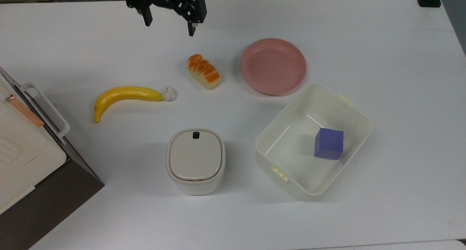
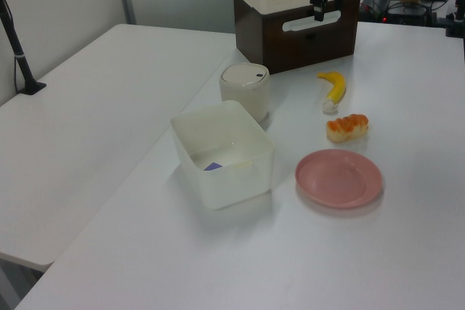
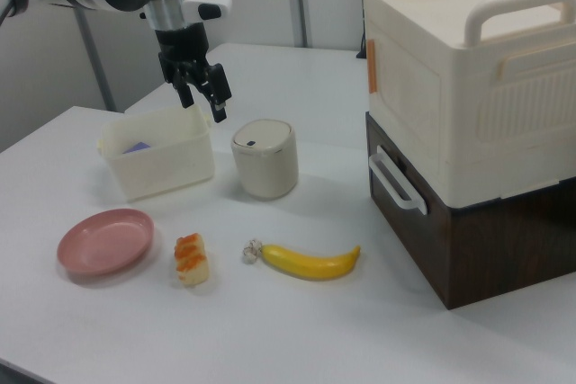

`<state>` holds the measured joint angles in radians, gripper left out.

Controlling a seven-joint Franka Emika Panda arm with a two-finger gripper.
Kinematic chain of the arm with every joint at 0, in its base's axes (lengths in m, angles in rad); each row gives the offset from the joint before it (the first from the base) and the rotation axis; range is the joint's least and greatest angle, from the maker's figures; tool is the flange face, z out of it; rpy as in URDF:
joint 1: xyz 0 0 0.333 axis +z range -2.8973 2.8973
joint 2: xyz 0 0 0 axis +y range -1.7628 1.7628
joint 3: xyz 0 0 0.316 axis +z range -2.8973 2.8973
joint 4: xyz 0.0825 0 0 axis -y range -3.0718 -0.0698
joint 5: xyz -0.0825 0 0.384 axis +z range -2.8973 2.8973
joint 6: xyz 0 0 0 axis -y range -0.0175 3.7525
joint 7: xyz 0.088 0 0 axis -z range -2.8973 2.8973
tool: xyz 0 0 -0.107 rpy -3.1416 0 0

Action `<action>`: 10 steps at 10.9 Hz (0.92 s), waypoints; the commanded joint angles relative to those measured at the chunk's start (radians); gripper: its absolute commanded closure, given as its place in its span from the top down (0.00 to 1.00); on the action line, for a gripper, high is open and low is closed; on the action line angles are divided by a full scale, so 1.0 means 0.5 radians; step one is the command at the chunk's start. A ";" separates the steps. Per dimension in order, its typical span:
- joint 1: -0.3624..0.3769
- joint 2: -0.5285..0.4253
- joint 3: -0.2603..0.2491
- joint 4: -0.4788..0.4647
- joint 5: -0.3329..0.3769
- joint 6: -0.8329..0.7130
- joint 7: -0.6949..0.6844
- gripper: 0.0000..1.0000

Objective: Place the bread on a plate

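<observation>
Pincer: my pincer point(image 1: 169, 24) hangs released above the counter point(image 1: 382, 42), fingers spread wide, gripping nothing.
Bread: the bread point(image 1: 204, 71) lies on the counter, at the top view's lower right of my pincer, well apart from it.
Plate: the plate point(image 1: 273, 66) sits bare just beside the bread, on the top view's right.
Banana: the banana point(image 1: 123, 96) lies to the top view's left of the bread.
Tub: the cream tub point(image 1: 349, 113) holds a purple block point(image 1: 329, 143).
</observation>
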<state>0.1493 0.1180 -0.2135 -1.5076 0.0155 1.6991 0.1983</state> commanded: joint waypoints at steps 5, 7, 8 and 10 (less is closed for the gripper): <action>0.030 -0.052 -0.027 -0.056 0.030 -0.020 -0.056 1.00; 0.030 -0.052 -0.027 -0.056 0.030 -0.014 -0.056 1.00; 0.030 -0.052 -0.027 -0.059 0.030 -0.014 -0.056 1.00; 0.027 -0.052 -0.027 -0.056 0.052 -0.008 -0.053 1.00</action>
<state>0.1493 0.1169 -0.2135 -1.5088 0.0155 1.6991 0.1922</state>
